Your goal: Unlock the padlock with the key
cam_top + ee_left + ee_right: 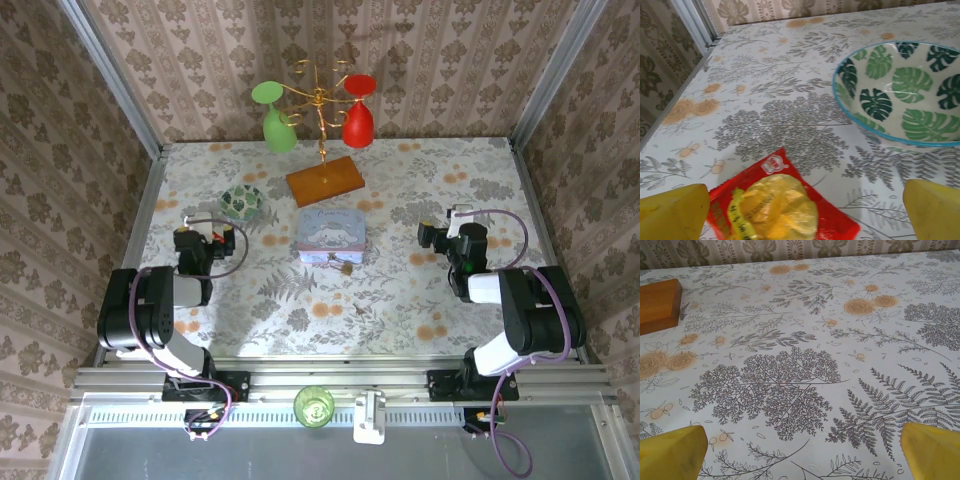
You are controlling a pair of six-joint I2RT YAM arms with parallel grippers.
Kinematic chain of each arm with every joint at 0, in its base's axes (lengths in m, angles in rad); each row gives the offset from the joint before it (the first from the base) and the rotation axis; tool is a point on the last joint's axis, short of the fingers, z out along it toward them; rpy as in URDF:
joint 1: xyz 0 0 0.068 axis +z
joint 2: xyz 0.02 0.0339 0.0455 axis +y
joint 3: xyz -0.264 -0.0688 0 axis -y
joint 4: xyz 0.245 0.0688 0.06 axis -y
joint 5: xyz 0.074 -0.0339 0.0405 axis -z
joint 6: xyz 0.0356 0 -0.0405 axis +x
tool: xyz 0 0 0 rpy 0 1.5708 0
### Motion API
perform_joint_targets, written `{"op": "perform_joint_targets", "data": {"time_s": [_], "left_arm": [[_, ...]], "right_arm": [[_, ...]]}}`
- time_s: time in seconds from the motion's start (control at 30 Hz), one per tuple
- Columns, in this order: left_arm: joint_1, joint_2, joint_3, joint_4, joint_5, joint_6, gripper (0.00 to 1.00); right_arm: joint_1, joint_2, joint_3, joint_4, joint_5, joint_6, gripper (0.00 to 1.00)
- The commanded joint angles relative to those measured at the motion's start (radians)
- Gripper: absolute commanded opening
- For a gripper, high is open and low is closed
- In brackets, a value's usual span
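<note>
Floral tablecloth (420, 300): left claw (802, 220) gapes over a snack packet (780, 210), right claw (800, 455) gapes over bare cloth. Mid-cloth, the padlock (345, 266) lies against a closed tin (332, 237), the key (357, 308) nearer the front edge. The bowl (850, 107) looks empty. So thin a key could skid when pinched.

Bright, soft, even light covers the floral table (400, 290); shadows are faint. The overhead view is sharp, its walls (60, 120) splaying outward at the edges. In the wrist views, the left gripper's fingertips (672, 212) and right gripper's fingertips (670, 452), at 7 and 5 o'clock, are blurred.
</note>
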Motion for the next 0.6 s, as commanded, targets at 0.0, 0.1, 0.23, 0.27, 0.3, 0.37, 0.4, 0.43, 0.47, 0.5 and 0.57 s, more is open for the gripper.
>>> {"op": "perform_joint_targets", "data": {"time_s": [0.0,0.1,0.23,0.27,0.3,0.37,0.4,0.43,0.47,0.5,0.57], "left_arm": [[0.010,-0.004,0.015,0.009,0.105,-0.004,1.00],[0.000,-0.007,0.029,-0.018,0.100,0.008,1.00],[0.000,-0.006,0.030,-0.017,0.100,0.007,1.00],[0.000,-0.006,0.030,-0.019,0.100,0.007,1.00],[-0.001,-0.006,0.030,-0.019,0.100,0.007,1.00],[0.000,-0.007,0.030,-0.018,0.100,0.009,1.00],[0.000,-0.006,0.030,-0.019,0.100,0.007,1.00],[0.000,-0.006,0.030,-0.018,0.100,0.007,1.00],[0.000,-0.006,0.030,-0.017,0.100,0.007,1.00],[0.001,-0.006,0.030,-0.018,0.100,0.008,1.00],[0.000,-0.007,0.031,-0.018,0.100,0.008,1.00]], "right_arm": [[0.006,-0.001,0.020,0.001,0.013,-0.013,1.00],[0.006,-0.001,0.020,0.002,0.011,-0.013,1.00],[0.006,0.000,0.020,0.002,0.012,-0.013,1.00],[0.006,-0.001,0.020,0.002,0.012,-0.013,1.00],[0.006,-0.001,0.020,0.002,0.013,-0.012,1.00],[0.006,-0.001,0.020,0.002,0.012,-0.013,1.00],[0.006,-0.001,0.020,0.001,0.013,-0.013,1.00],[0.006,-0.001,0.020,0.002,0.013,-0.013,1.00],[0.006,-0.001,0.020,0.002,0.013,-0.013,1.00],[0.006,-0.001,0.020,0.002,0.013,-0.013,1.00],[0.006,-0.001,0.020,0.002,0.012,-0.013,1.00]]}}
